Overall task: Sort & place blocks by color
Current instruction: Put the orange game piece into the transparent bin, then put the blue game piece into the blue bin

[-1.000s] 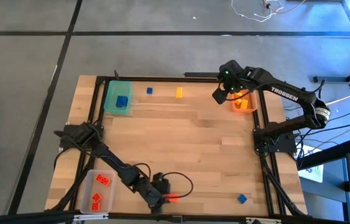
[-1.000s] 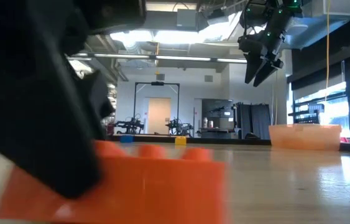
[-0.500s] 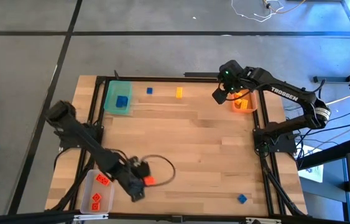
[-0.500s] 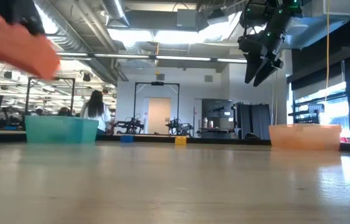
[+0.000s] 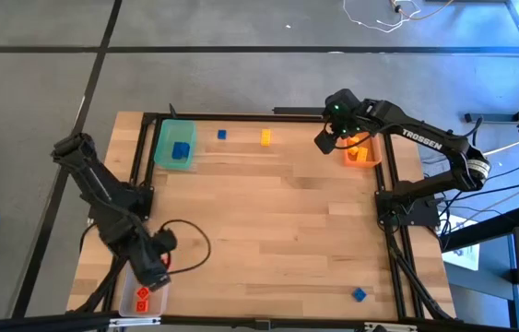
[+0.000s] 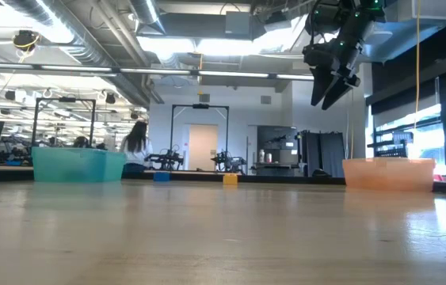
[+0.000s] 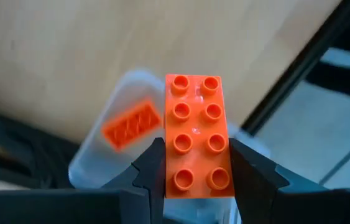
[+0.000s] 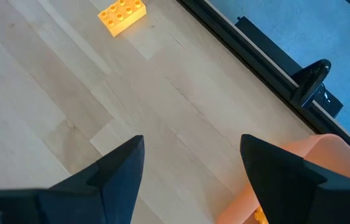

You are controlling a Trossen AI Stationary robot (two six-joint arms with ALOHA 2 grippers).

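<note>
Overhead first: we count three trays, green (image 5: 175, 145), orange (image 5: 363, 152) and clear (image 5: 128, 290), and loose bricks, two blue (image 5: 222, 135) (image 5: 359, 294), one yellow (image 5: 265, 137). Left wrist view: our left gripper (image 7: 196, 177) clamps a studded red-orange block (image 7: 196, 134), long axis along the fingers, over the clear tray. Right wrist view: our right gripper (image 8: 190, 163) gapes empty beside the orange tray.

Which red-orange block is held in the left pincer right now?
The eight-stud red-orange block, clamped lengthwise in the left pincer above the clear tray. The other red-orange blocks lie loose inside that tray.
</note>
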